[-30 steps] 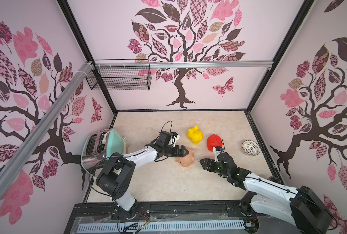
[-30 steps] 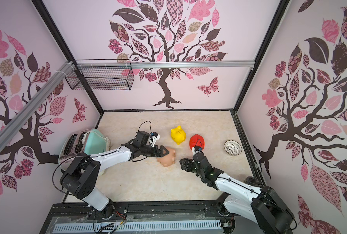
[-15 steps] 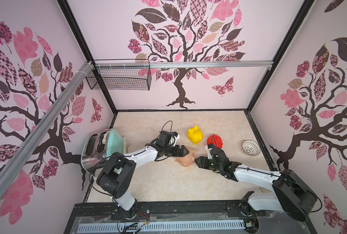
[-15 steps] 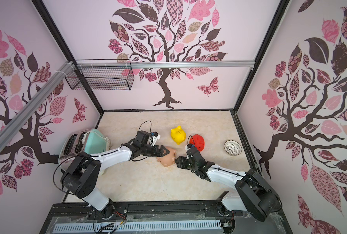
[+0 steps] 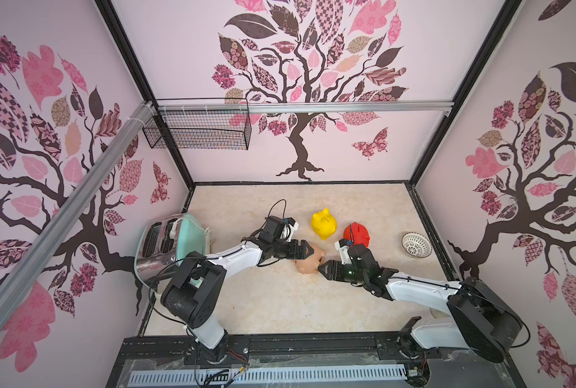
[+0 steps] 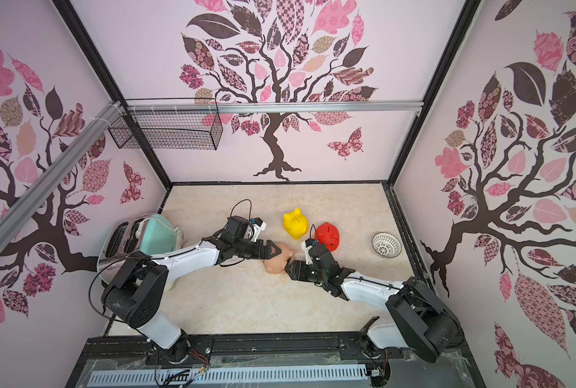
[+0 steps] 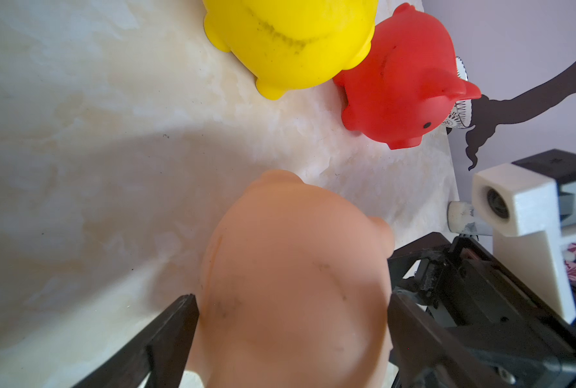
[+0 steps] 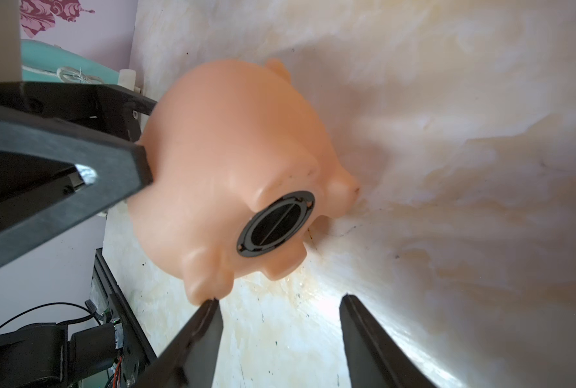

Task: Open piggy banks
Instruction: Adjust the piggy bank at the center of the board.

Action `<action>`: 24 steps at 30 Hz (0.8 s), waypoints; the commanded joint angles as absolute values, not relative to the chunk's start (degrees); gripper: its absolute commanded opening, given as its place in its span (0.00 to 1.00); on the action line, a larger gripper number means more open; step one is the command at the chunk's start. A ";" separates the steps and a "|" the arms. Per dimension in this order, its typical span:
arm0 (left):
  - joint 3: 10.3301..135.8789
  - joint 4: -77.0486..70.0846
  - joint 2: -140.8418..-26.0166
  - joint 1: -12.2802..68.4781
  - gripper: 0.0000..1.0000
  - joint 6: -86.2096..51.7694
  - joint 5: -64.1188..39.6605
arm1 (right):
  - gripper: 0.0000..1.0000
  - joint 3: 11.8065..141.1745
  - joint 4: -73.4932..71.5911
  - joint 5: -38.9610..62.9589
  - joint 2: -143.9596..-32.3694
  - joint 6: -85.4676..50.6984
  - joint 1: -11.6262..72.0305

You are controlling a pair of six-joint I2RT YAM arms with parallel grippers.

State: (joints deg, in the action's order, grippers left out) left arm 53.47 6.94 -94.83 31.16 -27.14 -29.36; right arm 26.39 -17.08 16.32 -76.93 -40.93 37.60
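**Right end effector (image 5: 322, 268) advanced to peach piggy bank (image 5: 312, 262)**

Over the last second, the right end effector has moved in toward the peach piggy bank. The left end effector (image 5: 308, 250) has kept its position.

- The worktop (image 5: 263, 302) carries all items.
- The mint-green toaster (image 5: 175, 242) stands at the worktop's left edge.
- The left end effector is clamped across the sides of the peach piggy bank, which is tilted at mid-worktop.
- The right end effector's fingers are apart. One fingertip (image 8: 209, 309) sits at a leg of the pig; contact cannot be confirmed.
- The yellow piggy bank (image 5: 323, 223) and red piggy bank (image 5: 357, 233) stand upright, just beside each other, behind the end effectors.
- The white lattice bowl (image 5: 416, 245) sits near the right edge.
- The black belly plug (image 8: 275, 223) is seated in the peach piggy bank and faces the right end effector.
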 commanded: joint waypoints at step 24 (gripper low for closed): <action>54.36 11.00 -98.33 31.35 0.88 -25.49 -26.77 | 0.39 10.90 -50.09 22.28 -72.68 -50.48 29.66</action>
